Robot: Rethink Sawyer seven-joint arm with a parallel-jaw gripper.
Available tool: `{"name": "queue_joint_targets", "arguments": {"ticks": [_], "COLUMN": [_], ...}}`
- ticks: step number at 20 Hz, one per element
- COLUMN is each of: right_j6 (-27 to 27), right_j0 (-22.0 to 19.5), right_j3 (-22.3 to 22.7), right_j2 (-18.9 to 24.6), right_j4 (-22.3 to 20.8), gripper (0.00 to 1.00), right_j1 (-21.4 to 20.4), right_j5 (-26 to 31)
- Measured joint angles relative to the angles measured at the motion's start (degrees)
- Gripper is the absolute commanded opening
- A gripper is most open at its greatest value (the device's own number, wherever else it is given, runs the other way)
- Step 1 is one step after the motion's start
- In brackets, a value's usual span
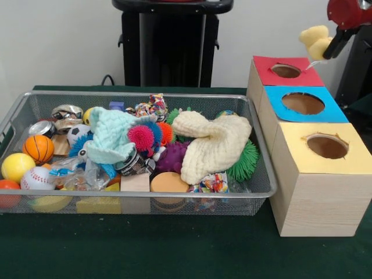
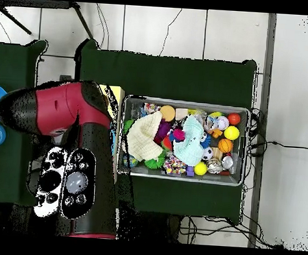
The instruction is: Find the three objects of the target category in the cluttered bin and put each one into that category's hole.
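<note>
Green cloth is covering the table, and on it the bin is sitting beside a row of three pale wooden boxes. Above them the red arm is reaching over, so in the overhead view it is hiding the boxes. In the bin a cream knitted piece and a mint knitted piece are lying on top of balls, spiky toys and blocks. At the far end of the row, the red-faced box is showing the hole, with the blue hole and the yellow hole nearer the camera. The gripper is hanging above and just to the right of the red box, closed on a yellow soft object from which a thin white thread is dangling toward the box. To do this step well, I think the gripper is needing to shift toward the hole's centre and come lower before letting go, because the object is looking light and wide and could be catching on the card edge or rolling to the blue hole.
</note>
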Motion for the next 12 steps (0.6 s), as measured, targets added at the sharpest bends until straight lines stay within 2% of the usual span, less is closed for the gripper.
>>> {"name": "queue_joint_targets", "arguments": {"ticks": [12], "right_j6": [0.74], "right_j0": [1.15], "right_j3": [3.26], "right_j2": [-1.1], "right_j4": [0.03], "gripper": [0.0], "right_j1": [-0.04], "right_j5": [0.62]}}
